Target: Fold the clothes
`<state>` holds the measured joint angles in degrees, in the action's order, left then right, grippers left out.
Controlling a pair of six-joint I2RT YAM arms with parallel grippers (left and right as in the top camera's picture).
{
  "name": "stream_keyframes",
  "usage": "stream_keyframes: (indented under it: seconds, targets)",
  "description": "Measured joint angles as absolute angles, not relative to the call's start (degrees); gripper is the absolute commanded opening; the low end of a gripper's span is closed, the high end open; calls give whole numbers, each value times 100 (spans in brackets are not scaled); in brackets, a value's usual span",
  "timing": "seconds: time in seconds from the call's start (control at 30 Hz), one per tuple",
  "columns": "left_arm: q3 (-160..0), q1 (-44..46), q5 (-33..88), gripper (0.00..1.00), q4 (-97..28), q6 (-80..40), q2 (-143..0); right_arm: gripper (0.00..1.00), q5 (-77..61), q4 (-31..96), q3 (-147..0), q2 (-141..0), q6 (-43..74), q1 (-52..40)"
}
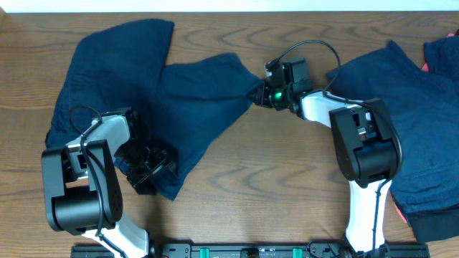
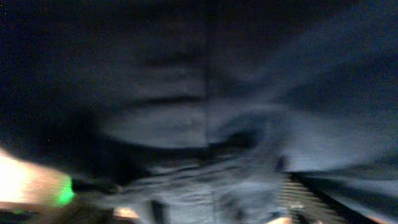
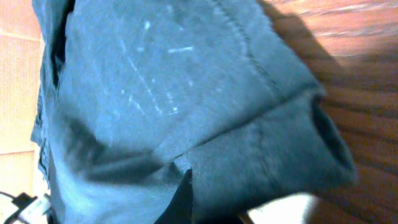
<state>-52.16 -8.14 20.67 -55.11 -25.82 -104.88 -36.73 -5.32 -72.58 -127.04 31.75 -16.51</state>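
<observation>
Early in the fold, by the look of it; working on one wrinkled dark navy-blue cloth garment [image 1: 193,100], spread loosely across the left and middle of the brown wood-grain table [image 1: 272,165]; no clean crease made in it yet.

Pinching the garment's right-hand tip with the right gripper [image 1: 259,92]; clamped on cloth, judging by the fabric drawn out to a point there and bunched thick against the lens in the right wrist view.

Sitting over the garment's near lower edge with the left gripper [image 1: 149,170]; parted wide, with nothing but blurred dark cloth pressed close in the left wrist view.

Next, probably: carrying the pinched tip leftward over the body of the garment and laying it down flat; calls for a firm hold at the tip, the near edge kept anchored or lifted in step, and a low, even sweep so as not to drag the whole piece along.

Counting: two arms, two grippers; one garment in hand; a heap of further navy-blue cloth [image 1: 423,122] at the right edge of the table, well apart from the first, seemingly two pieces overlapping but hard to separate; so two garments for certain, three at a guess; also a sliver of pink-red material [image 1: 424,68] peeking from that heap, not identifiable.
</observation>
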Motion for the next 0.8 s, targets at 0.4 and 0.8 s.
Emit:
stream_keyframes:
  seconds: [0.4, 0.8]
  targets:
    - [-5798, -775, 2338, 6, -5157, -2134, -10656, 1, -3111, 3046, -7109, -10602, 2300, -808]
    - [-6864, -1177, 2141, 6, -7089, -1304, -10796, 1, -1802, 6272, -7107, -8980, 1629, -777]
